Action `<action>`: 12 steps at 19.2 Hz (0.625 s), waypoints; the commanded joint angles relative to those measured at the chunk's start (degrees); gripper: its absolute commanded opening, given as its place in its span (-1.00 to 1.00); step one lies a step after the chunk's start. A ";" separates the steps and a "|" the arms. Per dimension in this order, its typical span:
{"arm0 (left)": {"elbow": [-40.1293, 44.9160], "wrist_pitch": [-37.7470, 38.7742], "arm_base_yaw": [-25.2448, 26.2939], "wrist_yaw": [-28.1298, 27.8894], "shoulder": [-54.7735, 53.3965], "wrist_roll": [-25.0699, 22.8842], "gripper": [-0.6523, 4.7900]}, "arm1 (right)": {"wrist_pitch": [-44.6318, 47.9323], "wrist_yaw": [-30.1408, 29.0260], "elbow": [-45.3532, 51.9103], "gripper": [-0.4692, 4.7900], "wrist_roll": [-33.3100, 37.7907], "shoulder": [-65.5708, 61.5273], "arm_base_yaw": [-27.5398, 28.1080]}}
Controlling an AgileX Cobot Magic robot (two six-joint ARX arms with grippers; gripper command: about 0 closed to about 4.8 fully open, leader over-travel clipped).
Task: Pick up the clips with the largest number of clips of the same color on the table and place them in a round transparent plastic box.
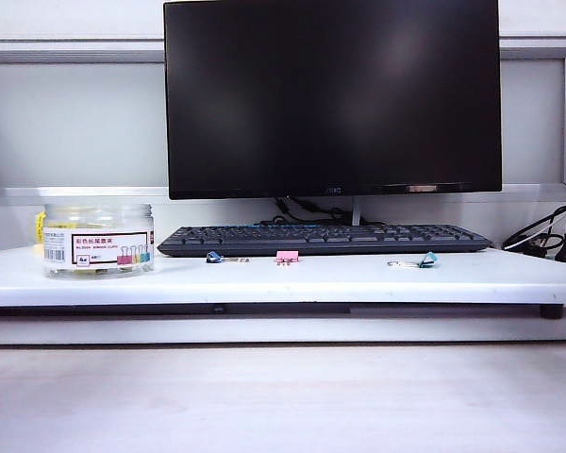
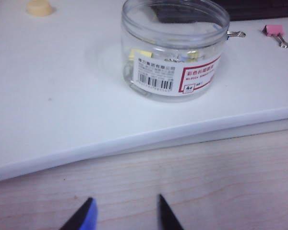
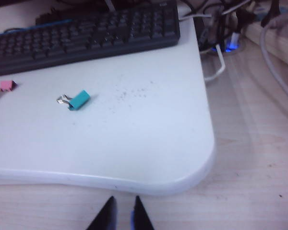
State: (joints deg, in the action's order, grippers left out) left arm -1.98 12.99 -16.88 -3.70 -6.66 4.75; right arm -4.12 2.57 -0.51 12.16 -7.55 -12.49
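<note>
Both arms hang back over the bare wooden desk in the foreground, short of the raised white shelf. At the bottom edge of the left wrist view, the left gripper stands with its jaws parted and nothing between them. At the bottom of the right wrist view, the right gripper shows its tips drawn almost together, closed on nothing.

On the shelf, at the left of the exterior view, sits the round transparent plastic box, lidless and upright, its barcode label facing the camera. Through its wall in the left wrist view, the yellow clips already lie inside; the wall and label blur them too much for a sure count.

No yellow clip shows on the open shelf, so the picking step looks finished and the arms appear parked. The next move likely calls only for checking that nothing yellow lies hidden behind the box.

Counted along the shelf front in the exterior view: one blue clip left of centre, one pink clip at centre, one teal clip toward the right. One small yellow object sits in the upper left of the left wrist view, apart from the box.

Farther back lie one black keyboard and one dark monitor; cables trail at far right.
</note>
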 commanded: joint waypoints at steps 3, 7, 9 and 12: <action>-0.13 -0.44 -0.04 -0.07 -0.02 0.15 -0.14 | 0.92 -0.13 0.17 -0.62 0.02 0.02 0.00; -0.15 -0.20 -0.04 -0.07 -0.02 0.17 -0.14 | 0.96 0.39 0.17 -0.62 -0.22 0.02 0.04; -0.15 -0.20 -0.04 -0.07 -0.02 0.17 -0.14 | 0.96 0.48 0.17 -0.62 -0.22 0.02 0.02; -0.15 -0.20 -0.04 -0.07 -0.02 0.17 -0.14 | 0.96 0.48 0.15 -0.62 -0.22 0.02 0.02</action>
State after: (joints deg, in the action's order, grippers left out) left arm -1.98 13.08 -16.88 -3.70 -6.66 4.75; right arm -4.10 2.90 -0.51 12.14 -7.55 -12.47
